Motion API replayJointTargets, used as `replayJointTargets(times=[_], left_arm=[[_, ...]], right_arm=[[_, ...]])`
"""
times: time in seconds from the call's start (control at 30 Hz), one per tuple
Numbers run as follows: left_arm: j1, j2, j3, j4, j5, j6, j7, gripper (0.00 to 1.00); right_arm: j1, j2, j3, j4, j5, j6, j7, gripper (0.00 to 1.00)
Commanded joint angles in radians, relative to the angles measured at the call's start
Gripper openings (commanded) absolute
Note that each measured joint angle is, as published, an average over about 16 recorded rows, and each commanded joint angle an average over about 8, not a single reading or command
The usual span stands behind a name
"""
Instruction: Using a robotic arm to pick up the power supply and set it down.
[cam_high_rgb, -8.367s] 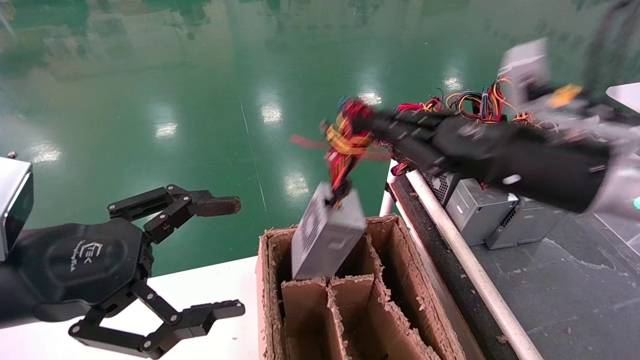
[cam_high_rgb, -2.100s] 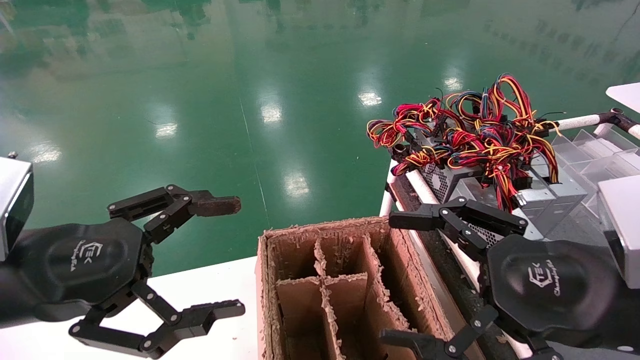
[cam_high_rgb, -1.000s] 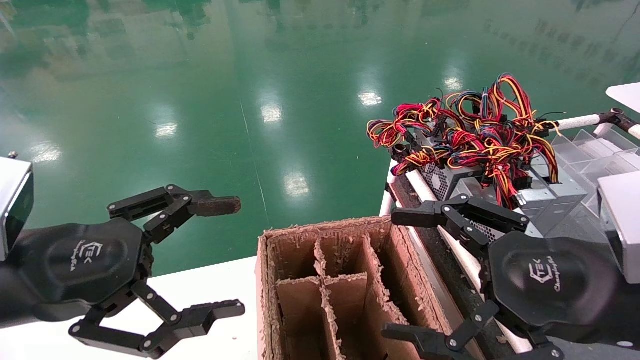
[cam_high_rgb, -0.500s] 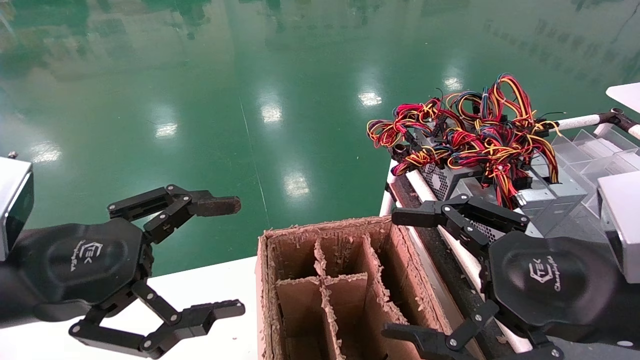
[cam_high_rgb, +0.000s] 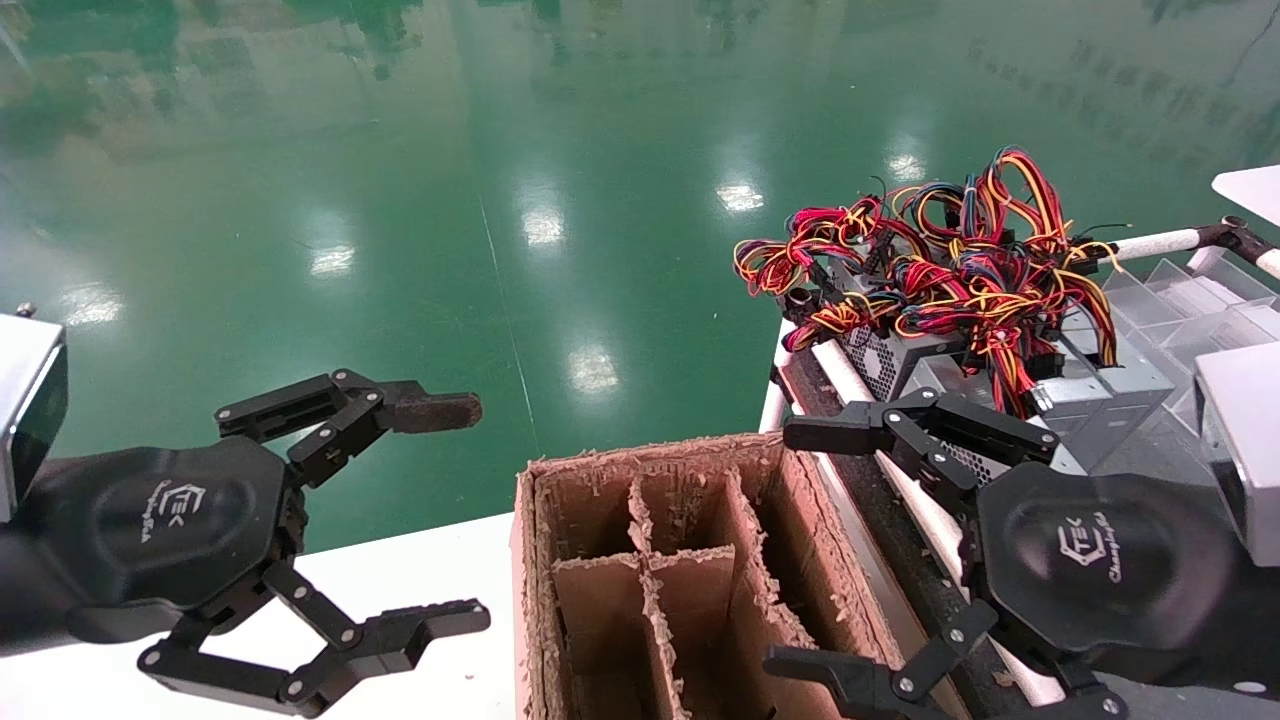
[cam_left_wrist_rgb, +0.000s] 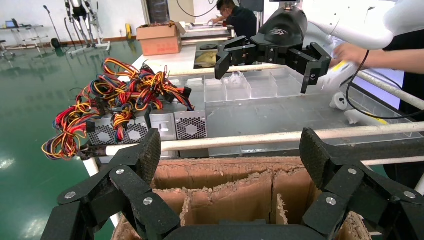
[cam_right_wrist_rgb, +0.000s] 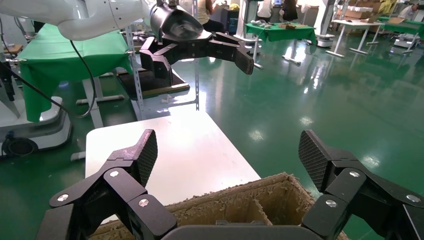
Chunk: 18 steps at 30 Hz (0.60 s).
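White logo mark with a line of slanted script beneath, printed on the black housing of the left gripper (cam_high_rgb: 440, 512); script too fine to read with confidence. Same mark and script on the housing of the right gripper (cam_high_rgb: 805, 545), the script there perhaps reading "Changingtek", though hard to make out from the head view. Faint pale logo also on the rounded housing of the far gripper in the left wrist view, unreadable. No legible print on the cardboard box (cam_high_rgb: 527, 560) or the power supplies (cam_high_rgb: 1090, 395).
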Motion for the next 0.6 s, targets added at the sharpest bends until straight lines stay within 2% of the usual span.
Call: replayJointTargets(times=[0.03, 0.6], left_arm=[[0.000, 0.000, 0.000, 0.000, 0.000, 0.000, 0.000, 1.00], [0.000, 0.000, 0.000, 0.000, 0.000, 0.000, 0.000, 1.00]], right_arm=[[0.000, 0.000, 0.000, 0.000, 0.000, 0.000, 0.000, 1.00], [0.000, 0.000, 0.000, 0.000, 0.000, 0.000, 0.000, 1.00]])
